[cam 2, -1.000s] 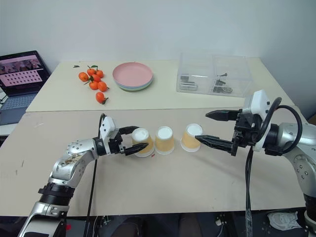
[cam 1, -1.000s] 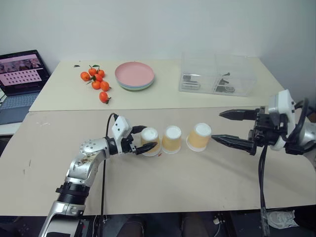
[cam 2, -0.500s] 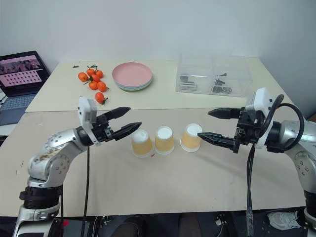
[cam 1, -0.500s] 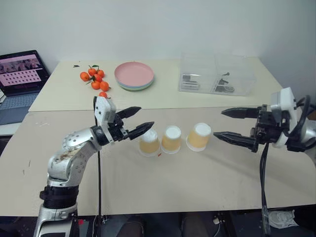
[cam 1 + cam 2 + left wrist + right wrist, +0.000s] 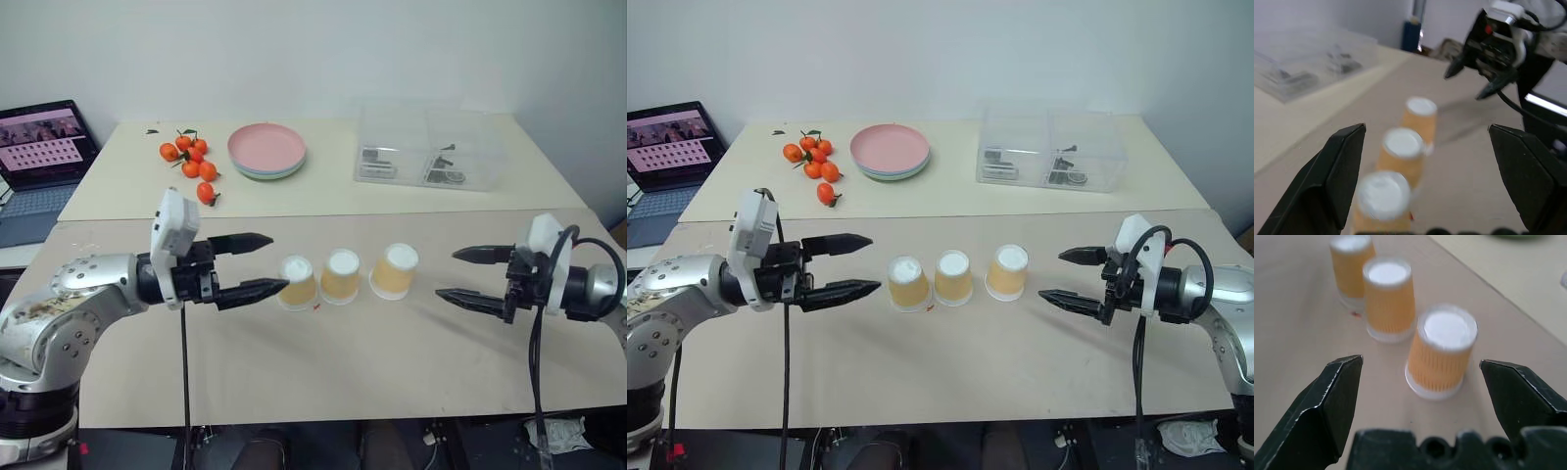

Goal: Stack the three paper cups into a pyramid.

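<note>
On the near table (image 5: pixel 323 362) we are working with three paper cups standing upside down in a row, white bases up, and nothing is stacked yet. Starting at our left, our left gripper (image 5: pixel 257 265) is a little way off from the row, level and pointing toward the left cup (image 5: pixel 297 282), its fingers spread wide and gripping nothing. We are judging that it is drawing up and back from that cup.

The left cup and the middle cup (image 5: pixel 341 276) are standing just beside each other, perhaps touching at the rims, though we cannot quite tell. That close pairing looks like the bottom tier of the pyramid, ready to carry a third cup across both bases. The right cup (image 5: pixel 394 271) is standing slightly apart from them, so we are reading it as the one to be lifted on top.

Further right, our right gripper (image 5: pixel 462 274) is facing that cup from the open side, fingers wide apart and empty, with a clear gap to the cup. Its wrist view is framing the right cup between the two fingers, which suits a side grasp around the orange wall.

Behind, on the far table (image 5: pixel 323 201), oranges (image 5: pixel 190 160), pink plates (image 5: pixel 266 150) and a clear box (image 5: pixel 431 149) are lying well out of the way.
</note>
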